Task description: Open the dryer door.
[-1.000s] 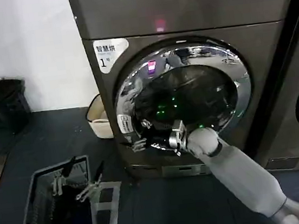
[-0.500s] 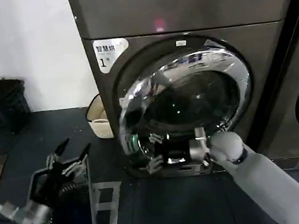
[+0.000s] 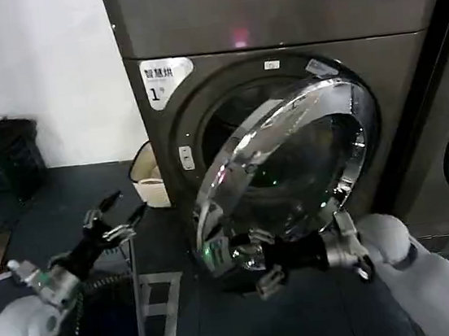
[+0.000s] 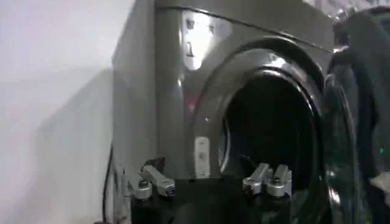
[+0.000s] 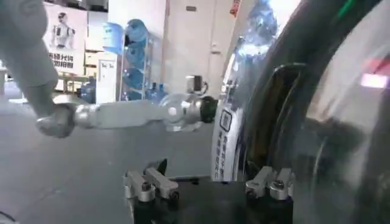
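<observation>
The dryer (image 3: 272,23) stands against the wall, its dryer door (image 3: 290,168) swung partly out from the dark drum opening. The right tool (image 3: 258,270) sits at the door's lower edge, fingers spread apart. The left tool (image 3: 116,218) hovers left of the dryer, released.

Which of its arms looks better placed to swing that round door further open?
Probably the right. The right gripper sits at the lower rim of the dryer door, already ajar. The left gripper hovers open, apart, left of the dryer.
</observation>
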You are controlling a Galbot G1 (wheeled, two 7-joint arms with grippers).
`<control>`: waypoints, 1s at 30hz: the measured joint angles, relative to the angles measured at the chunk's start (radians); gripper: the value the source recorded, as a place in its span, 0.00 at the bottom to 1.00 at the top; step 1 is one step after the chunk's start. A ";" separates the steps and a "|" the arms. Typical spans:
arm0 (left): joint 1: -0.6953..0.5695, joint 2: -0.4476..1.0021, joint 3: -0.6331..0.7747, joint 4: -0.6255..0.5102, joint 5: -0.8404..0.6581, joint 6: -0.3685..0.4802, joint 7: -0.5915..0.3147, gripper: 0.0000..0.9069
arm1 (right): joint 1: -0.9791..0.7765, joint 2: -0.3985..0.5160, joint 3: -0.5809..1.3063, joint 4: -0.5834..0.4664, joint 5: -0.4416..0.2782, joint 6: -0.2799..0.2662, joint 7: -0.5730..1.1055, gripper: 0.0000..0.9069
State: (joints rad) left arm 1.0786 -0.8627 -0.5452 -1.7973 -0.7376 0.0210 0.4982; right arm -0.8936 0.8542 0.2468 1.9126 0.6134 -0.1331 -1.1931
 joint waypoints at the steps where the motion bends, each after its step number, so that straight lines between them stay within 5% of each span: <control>1: -0.015 0.011 0.031 0.009 0.004 0.000 0.000 1.00 | -0.023 -0.005 0.021 0.006 0.003 0.012 -0.013 1.00; 8: -0.129 0.046 0.267 0.038 -0.021 0.018 0.023 1.00 | -0.181 -0.050 0.199 0.008 0.021 0.060 -0.131 1.00; 16: -0.271 -0.034 0.477 0.072 -0.007 0.033 0.022 1.00 | -0.297 -0.048 0.479 -0.097 -0.027 0.050 -0.239 1.00; 26: -0.384 -0.104 0.639 0.064 0.032 0.036 0.046 1.00 | -0.366 0.047 0.871 -0.269 -0.072 0.033 -0.194 1.00; 30: -0.415 -0.109 0.686 0.050 0.021 0.035 0.047 1.00 | -0.396 0.101 1.029 -0.291 0.005 0.065 -0.082 1.00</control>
State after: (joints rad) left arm 0.6636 -0.9720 0.1413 -1.7472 -0.7162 0.0559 0.5455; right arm -1.2894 0.9556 1.2757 1.6217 0.6186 -0.0682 -1.2752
